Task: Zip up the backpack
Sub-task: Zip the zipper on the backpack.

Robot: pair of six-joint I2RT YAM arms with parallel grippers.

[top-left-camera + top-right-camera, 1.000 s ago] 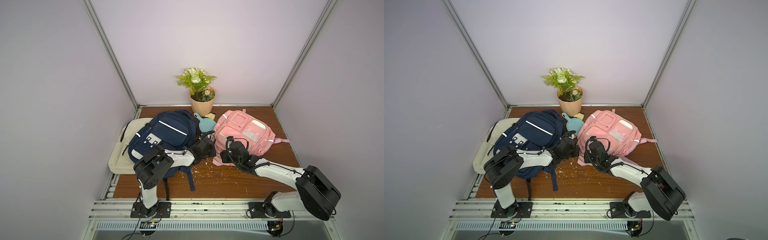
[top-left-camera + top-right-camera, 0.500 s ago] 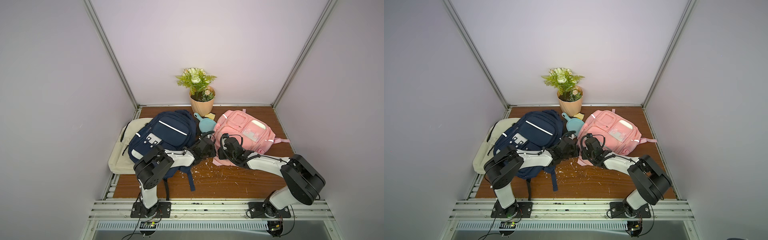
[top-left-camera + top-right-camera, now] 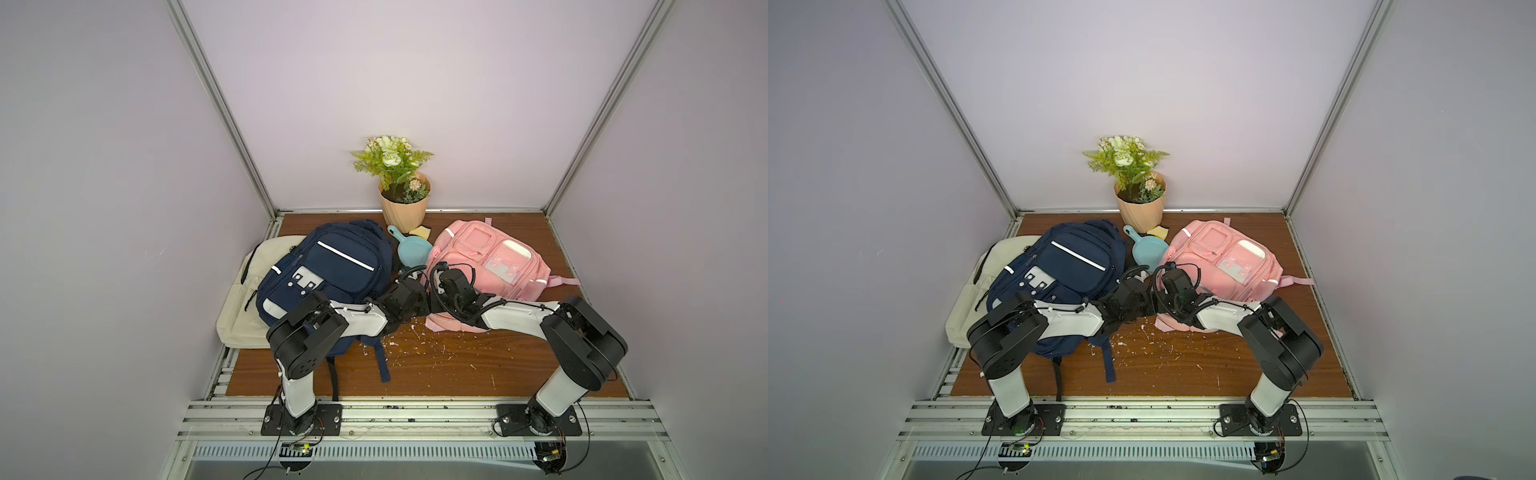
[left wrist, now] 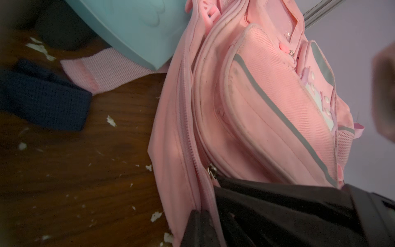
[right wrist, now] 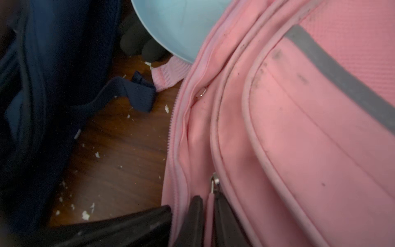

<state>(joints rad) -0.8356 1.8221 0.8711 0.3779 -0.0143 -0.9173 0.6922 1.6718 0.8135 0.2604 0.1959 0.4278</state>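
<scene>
While the right gripper [image 5: 209, 201] is pinching the zipper pull [image 5: 213, 186] and the left gripper [image 4: 199, 213] is clamping the pink backpack [image 3: 490, 257], lying right of centre, a skewed tug is risking a slipped tab.

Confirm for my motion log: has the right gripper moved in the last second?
Yes. The right gripper has shifted left, toward the pink backpack's left edge. It grips the zipper pull.
</scene>
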